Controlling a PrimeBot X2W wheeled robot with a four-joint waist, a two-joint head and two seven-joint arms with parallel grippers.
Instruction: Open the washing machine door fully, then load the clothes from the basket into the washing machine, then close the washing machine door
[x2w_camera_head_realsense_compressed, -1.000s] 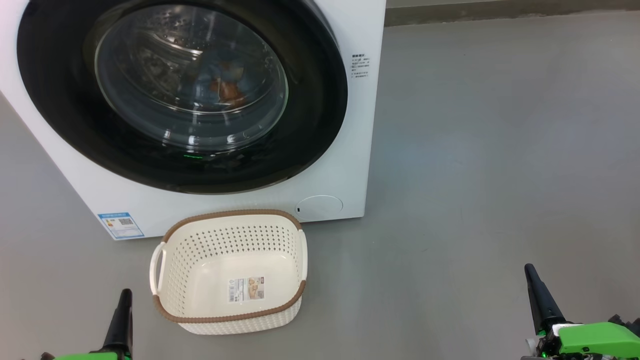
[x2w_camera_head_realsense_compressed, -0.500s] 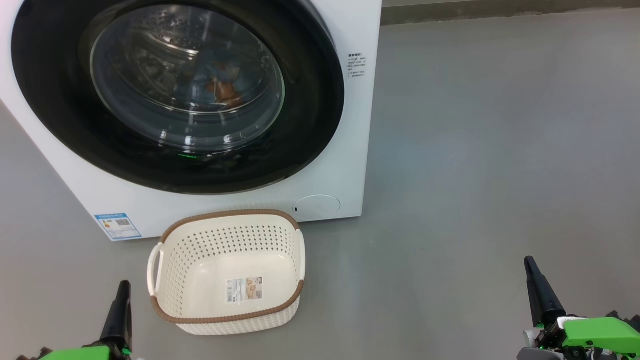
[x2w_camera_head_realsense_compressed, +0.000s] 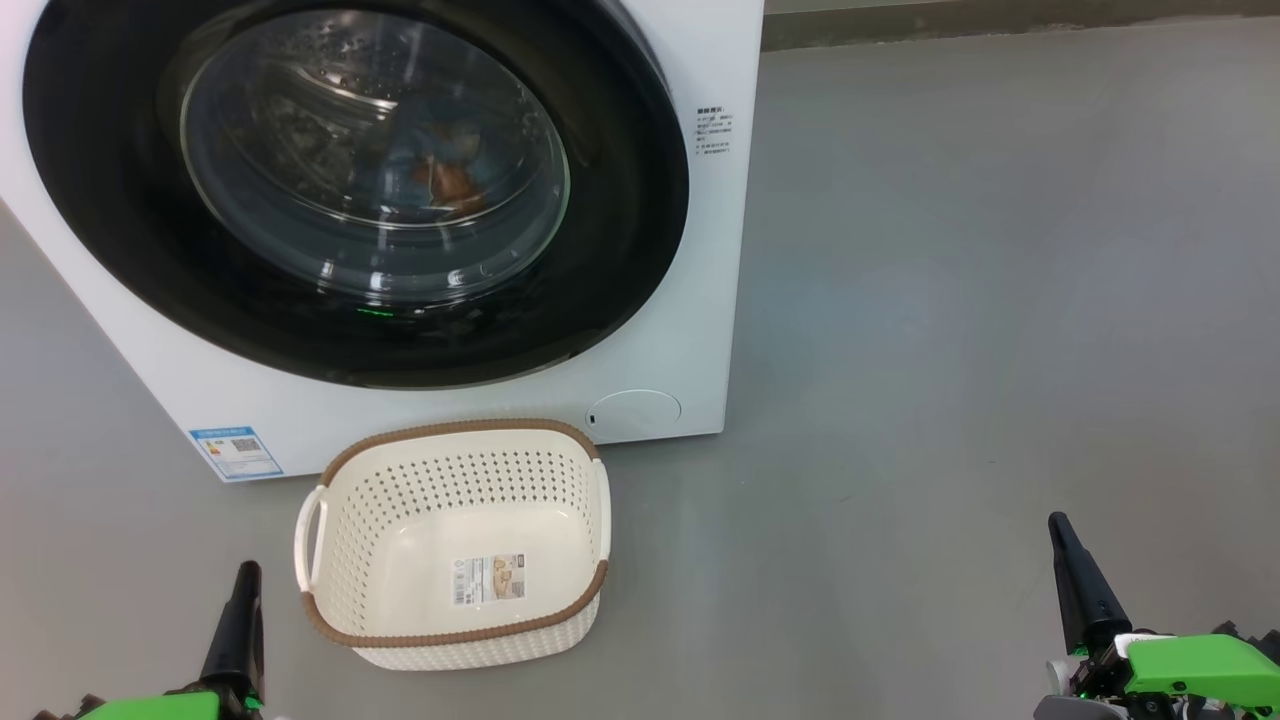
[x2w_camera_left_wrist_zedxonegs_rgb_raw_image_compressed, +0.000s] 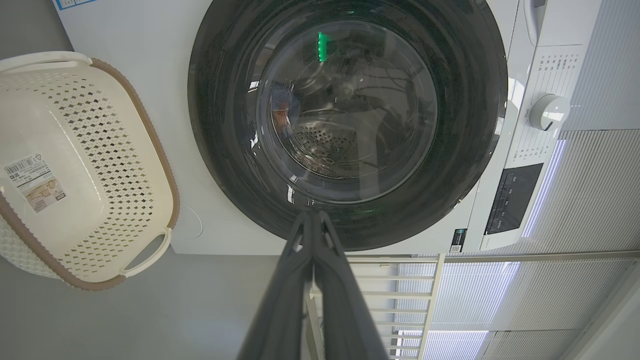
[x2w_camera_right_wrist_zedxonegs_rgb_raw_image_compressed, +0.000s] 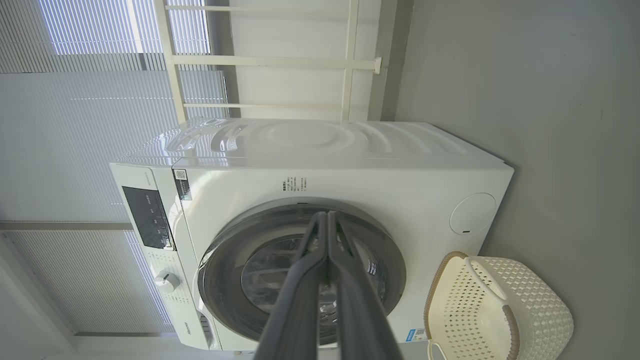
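The left jaws are clenched on nothing, their two dark fingers (x2w_camera_left_wrist_zedxonegs_rgb_raw_image_compressed: 287, 300) pressed flat together in the air and aimed toward the lower part of the washing machine door (x2w_camera_head_realsense_compressed: 620, 250). The right jaws are likewise clenched and bare, fingers (x2w_camera_right_wrist_zedxonegs_rgb_raw_image_compressed: 300, 305) closed tip to tip, held low at the right of the head view, well apart from everything. Just beside the left fingers the basket (x2w_camera_head_realsense_compressed: 455, 428) stands upright on the grey floor (x2w_camera_head_realsense_compressed: 950, 350), the label (x2w_camera_head_realsense_compressed: 492, 578) on its bottom in plain sight. It sits close in front of the washing machine (x2w_camera_head_realsense_compressed: 700, 330), between the blue sticker (x2w_camera_head_realsense_compressed: 236, 452) and a round flap (x2w_camera_head_realsense_compressed: 635, 410) on the lower front. The glossy black door lies closed against the white front. Through its bulging glass the clothes (x2w_camera_head_realsense_compressed: 445, 172) show as a blue and orange-brown bundle inside the steel drum. A white dial (x2w_camera_left_wrist_zedxonegs_rgb_raw_image_compressed: 549, 112) sits on the control panel.
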